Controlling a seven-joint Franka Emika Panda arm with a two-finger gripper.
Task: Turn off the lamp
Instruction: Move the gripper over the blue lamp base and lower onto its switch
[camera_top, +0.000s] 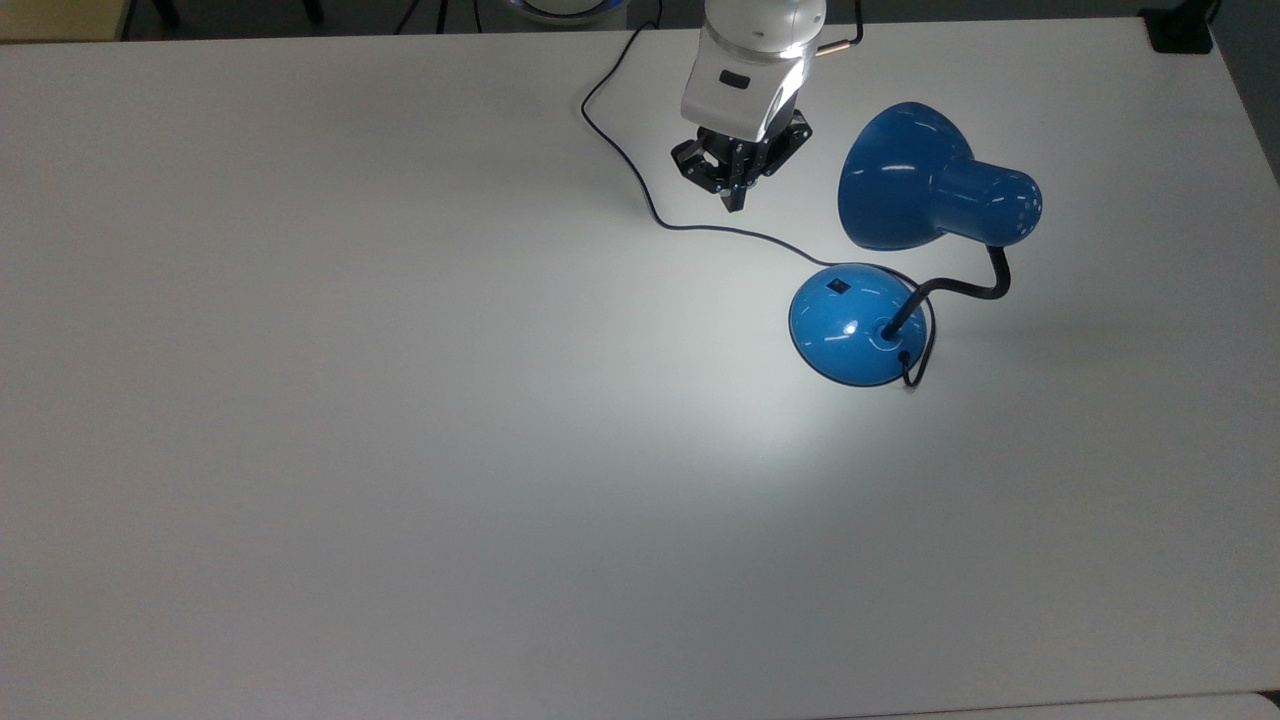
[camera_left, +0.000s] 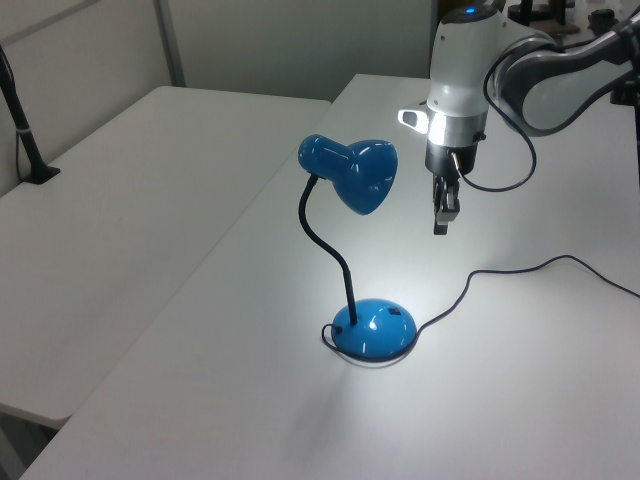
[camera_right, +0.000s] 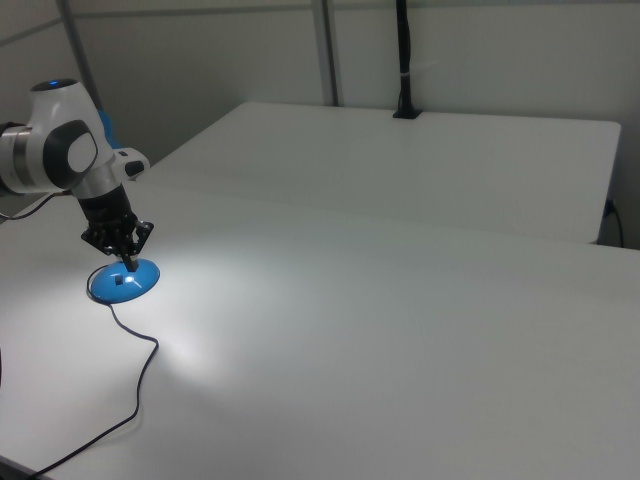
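The white tabletop (camera_top: 400, 450) I work over is plain and matte, with one bright pool of light (camera_top: 760, 420) on it, fading into greyer shade toward its edges. In the left view a second white table (camera_left: 130, 240) stands beside mine with a narrow seam between them, and a black post (camera_left: 22, 125) is clamped at that table's far edge. Behind both tables runs a pale wall (camera_right: 480, 50) with a thin grey upright (camera_right: 326, 50) against it, and the top view shows a strip of dark floor (camera_top: 330, 15) past the tabletop's far edge.
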